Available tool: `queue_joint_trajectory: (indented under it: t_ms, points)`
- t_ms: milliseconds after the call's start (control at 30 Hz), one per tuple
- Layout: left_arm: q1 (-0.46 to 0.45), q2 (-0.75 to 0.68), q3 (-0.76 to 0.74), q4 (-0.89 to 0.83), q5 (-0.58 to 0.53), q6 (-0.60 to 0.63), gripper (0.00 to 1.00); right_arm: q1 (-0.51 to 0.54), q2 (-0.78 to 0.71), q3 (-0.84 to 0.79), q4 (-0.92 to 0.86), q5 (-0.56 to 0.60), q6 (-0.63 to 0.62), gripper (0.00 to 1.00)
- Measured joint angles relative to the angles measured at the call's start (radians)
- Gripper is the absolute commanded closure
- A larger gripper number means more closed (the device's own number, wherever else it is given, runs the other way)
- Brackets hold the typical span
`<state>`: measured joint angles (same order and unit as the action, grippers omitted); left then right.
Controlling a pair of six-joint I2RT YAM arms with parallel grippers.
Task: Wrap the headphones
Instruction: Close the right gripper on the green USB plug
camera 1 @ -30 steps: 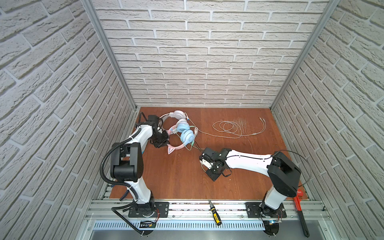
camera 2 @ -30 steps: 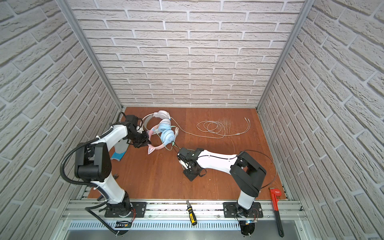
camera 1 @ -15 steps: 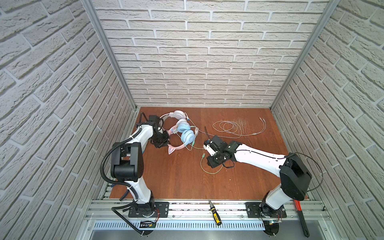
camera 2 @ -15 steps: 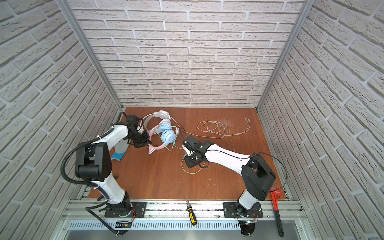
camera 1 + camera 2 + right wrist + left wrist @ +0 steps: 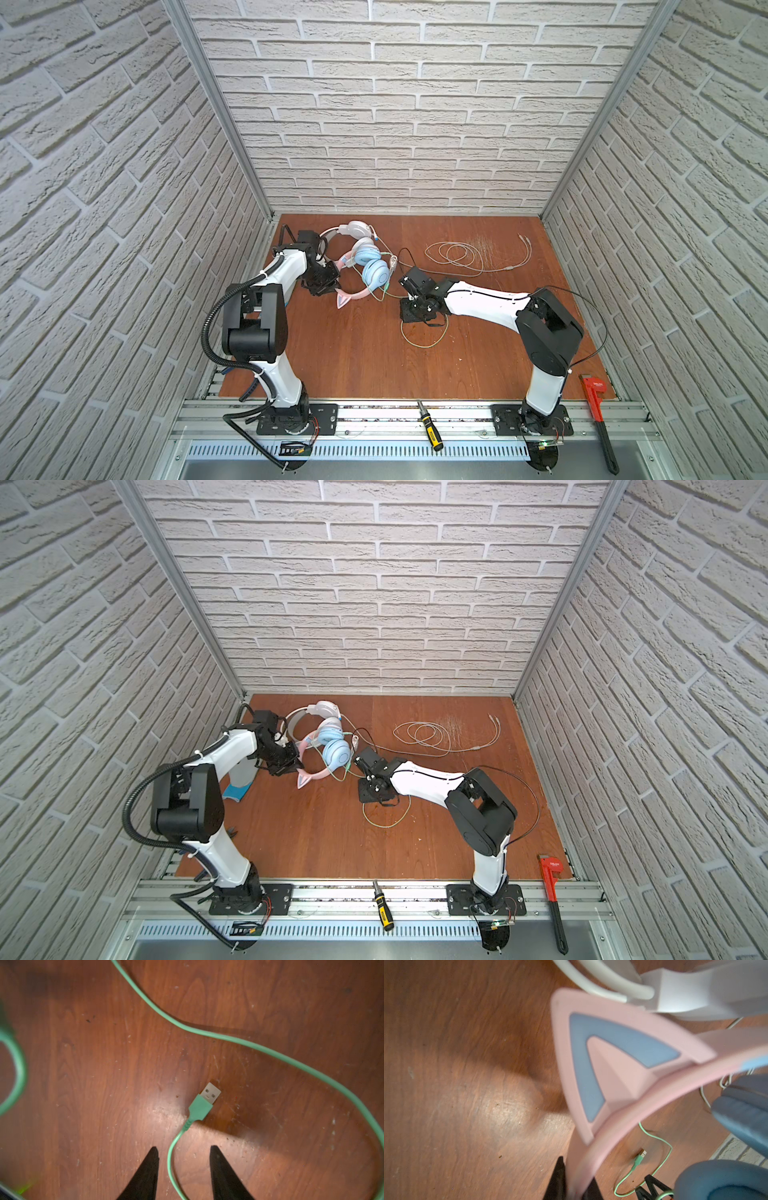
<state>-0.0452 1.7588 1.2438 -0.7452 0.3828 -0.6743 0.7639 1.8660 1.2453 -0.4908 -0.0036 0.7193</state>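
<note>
The pink cat-ear headphones [image 5: 365,270] [image 5: 332,750] with light-blue cups lie at the back left, against the white headphones [image 5: 353,230] [image 5: 322,710]. My left gripper [image 5: 328,286] [image 5: 577,1167] is shut on the pink headband [image 5: 612,1126], just below a cat ear [image 5: 583,1064]. The green cable [image 5: 424,336] [image 5: 386,816] runs from the blue cups into a loose loop on the table. My right gripper [image 5: 409,309] [image 5: 184,1148] hangs open low over it. The cable passes loose between the fingers, and its USB plug [image 5: 204,1103] lies flat just ahead.
A coiled whitish cable [image 5: 457,257] [image 5: 428,735] lies at the back right of the wooden table [image 5: 353,365]. A screwdriver [image 5: 430,426] and a red pipe wrench [image 5: 598,411] rest on the front rail. Brick walls close in three sides.
My right gripper has moved toward the back, nearer the headphones, and its jaws have opened; the green cable now lies in a loop on the table. The left arm has not moved.
</note>
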Motion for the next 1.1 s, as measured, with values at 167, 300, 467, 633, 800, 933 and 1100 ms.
queue_joint_trajectory:
  t_ms: [167, 300, 467, 633, 800, 933, 1100]
  points:
    - [0.000, 0.001, 0.000, 0.005, 0.000, 0.000, 1.00, 0.000, 0.055, 0.050, -0.005, 0.043, 0.022, 0.53]
    - [0.000, 0.001, 0.000, 0.006, 0.000, 0.000, 1.00, 0.002, 0.089, 0.068, -0.010, 0.064, 0.030, 0.53]
    - [0.000, 0.001, 0.000, 0.011, 0.002, 0.000, 1.00, 0.005, 0.151, 0.136, -0.033, 0.092, 0.033, 0.60]
    - [0.000, 0.001, 0.000, 0.014, 0.005, 0.000, 1.00, 0.006, 0.188, 0.191, -0.077, 0.103, 0.027, 0.69]
    - [0.000, 0.001, -0.001, 0.016, 0.007, 0.000, 1.00, 0.006, 0.191, 0.196, -0.094, 0.099, 0.021, 0.69]
    - [0.000, 0.001, -0.001, 0.017, 0.007, 0.000, 1.00, 0.011, 0.187, 0.196, -0.112, 0.093, 0.002, 0.62]
    - [0.000, 0.001, -0.001, 0.019, 0.008, -0.001, 1.00, 0.022, 0.182, 0.196, -0.162, 0.101, -0.018, 0.62]
